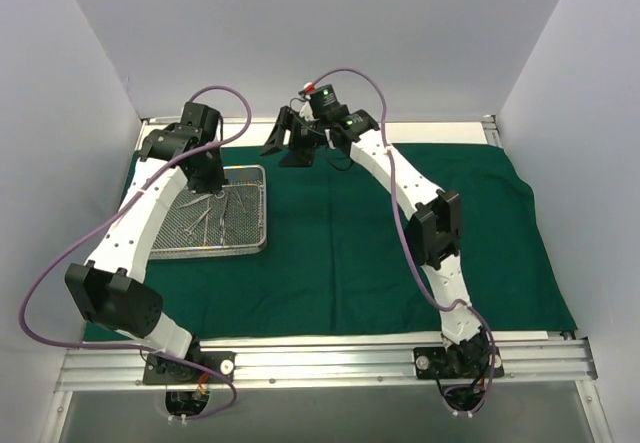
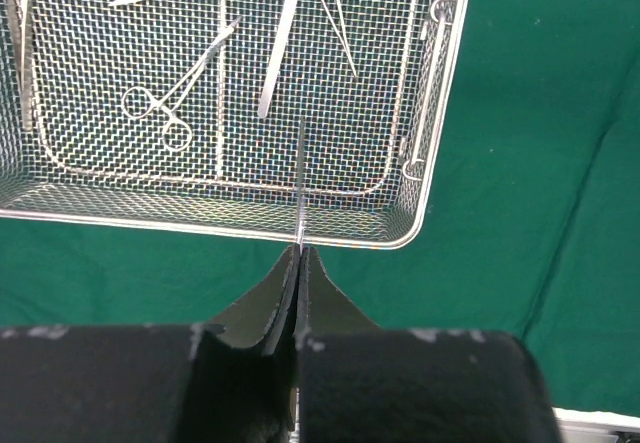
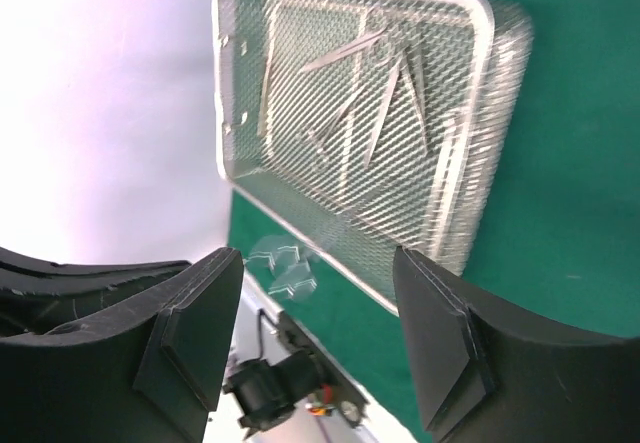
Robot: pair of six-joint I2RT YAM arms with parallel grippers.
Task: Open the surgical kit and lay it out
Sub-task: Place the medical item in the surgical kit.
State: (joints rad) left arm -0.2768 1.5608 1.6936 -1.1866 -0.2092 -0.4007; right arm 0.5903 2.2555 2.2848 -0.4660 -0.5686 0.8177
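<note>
Top view: bright, even, diffuse from overhead; no glare. Soft, faint shadows only, on cloth (image 1: pixel 400 253) beneath both arms and along tray (image 1: pixel 215 251) rim toward 6 o'clock. Sharp throughout; dimmer grey strip at 6 o'clock edge.

Left wrist: crisp on tray mesh, with coloured moiré shimmer across the weave. Slim instrument (image 2: pixel 301 183) pinched in left gripper (image 2: pixel 300 255) sharp-edged, with a bright glint along it. Gripper body at 6 o'clock near black, underexposed, slightly soft.

Right wrist: motion-smeared; tray rim doubled toward 3 o'clock, instruments (image 3: pixel 385 113) streaky. Wall (image 3: pixel 100 113) at 9 o'clock blown out to pale lilac. Right gripper (image 3: pixel 318 258) dark, little detail.
</note>
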